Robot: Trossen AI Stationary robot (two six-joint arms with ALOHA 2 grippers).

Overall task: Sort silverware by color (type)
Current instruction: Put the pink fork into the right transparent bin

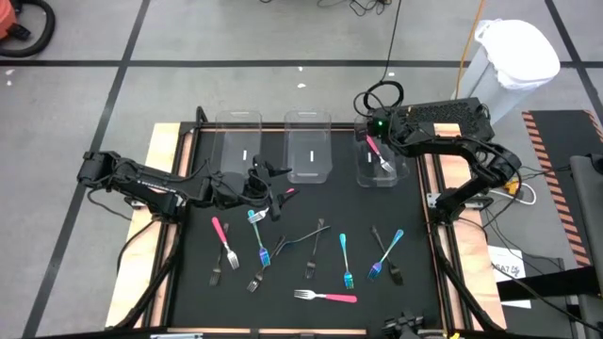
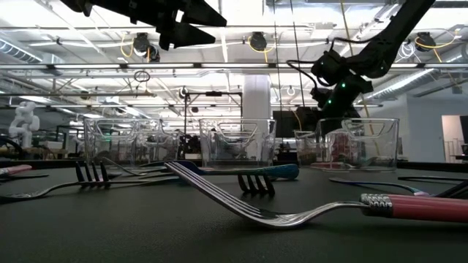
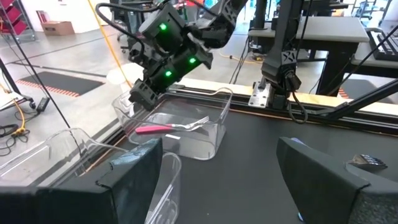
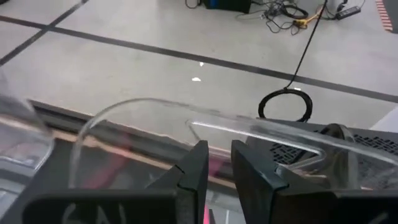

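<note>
These forks look small, light and stiff, with smooth handles that could slip or swivel in a pinch. They lie flat on the black mat [image 1: 415, 226], so I'd judge the handle, near its middle, the best place to grip, taken across its width. Several cross or touch, which may drag a neighbour along.

Counting in the high view:
- There are 4 pink forks. 1 pink fork is by the left gripper, 1 pink fork in the bin [image 1: 381, 156] is at the upper right of the mat, 1 pink fork [image 1: 221, 234] is at lower left, and 1 pink fork at the bottom [image 1: 332, 297] is at bottom centre.
- There are 3 teal forks [image 1: 345, 256], spread across the lower middle.
- There are about 5 or 6 dark forks [image 1: 306, 235]. The exact count is hard to make out where they overlap.
- There are 3 clear bins in a row along the top. The middle bin [image 1: 309, 169] and the left bin [image 1: 240, 165] look unfilled.

The left gripper [image 1: 273, 188] hovers left of centre just below those 2 bins, with its fingers spread wide and nothing in them. The right gripper [image 1: 372, 139] hangs over the right-hand bin with its fingers drawn narrow. The pink fork there seems to lie in the bin rather than in its grip.
</note>
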